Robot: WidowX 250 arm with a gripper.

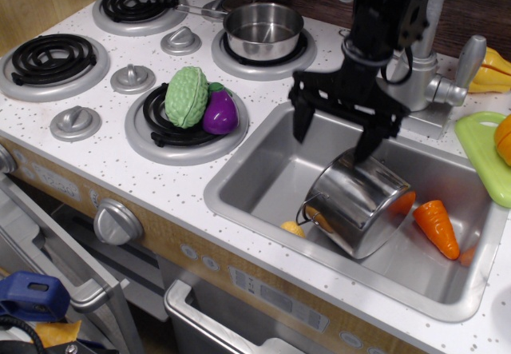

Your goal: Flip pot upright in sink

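Pot: tall shiny steel cylindrical pot [359, 206] with a rolled rim and a small loop handle, its mirror wall reflecting the basin.
Location: inside the rectangular silver-grey sink [263, 170] set in the white speckled worktop [172, 182], beside an orange toy carrot [437, 228].
Fingers: the black gripper [334, 134] hangs with its two fingers [301, 122] spread wide, holding nothing; the farther fingertip is at the pot's upper wall, contact uncertain.
Orientation: the pot lies tilted on its side, its two ends toward the sink's far left and near right; its long axis runs along that diagonal.
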